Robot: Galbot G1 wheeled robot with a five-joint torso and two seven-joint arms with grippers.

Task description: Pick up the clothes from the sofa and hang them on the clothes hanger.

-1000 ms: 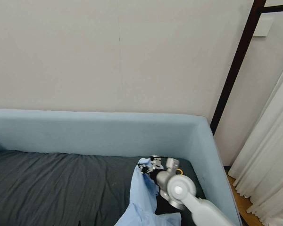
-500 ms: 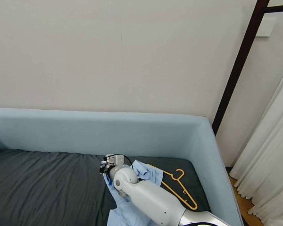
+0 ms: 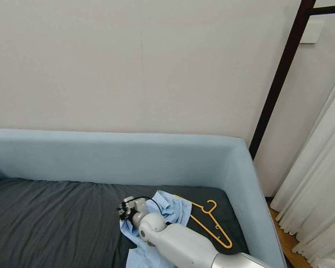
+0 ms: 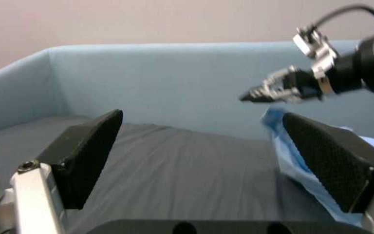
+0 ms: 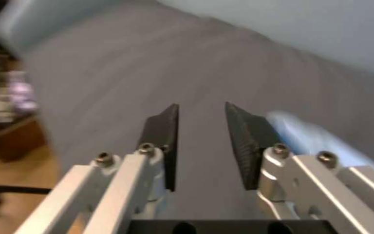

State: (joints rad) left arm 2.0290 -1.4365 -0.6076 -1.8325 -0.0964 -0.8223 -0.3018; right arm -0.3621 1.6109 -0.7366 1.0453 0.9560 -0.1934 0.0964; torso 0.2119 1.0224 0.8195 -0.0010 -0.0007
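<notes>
So the blue shirt [image 3: 166, 215] is lying in a crumpled heap on the sofa [image 3: 156, 159], on the dark grey seat cover [image 3: 56, 223] toward the right-hand end. A yellow hanger [image 3: 211, 222] lies flat on the seat just to the right of it, with one end touching or tucked under the cloth, hard to say which.

The right gripper [image 3: 124, 207] is at the shirt's left edge, well above the seat, with the arm reaching in from the lower right and passing over the shirt. In the right wrist view its jaws have only a narrow gap and nothing is between them, just grey cover underneath and a bit of blue off to one side. From the left wrist view it looks to hang above the cloth, not on it.

The left gripper [image 4: 203, 122] sits higher and nearer the front, aimed along the seat at the sofa's back corner. Its jaws are spread wide and hold nothing.

Beyond the sofa's right end a black rack post [image 3: 279, 78] leans against the pale wall [image 3: 128, 61], with a white curtain [image 3: 318, 190] beside it.
</notes>
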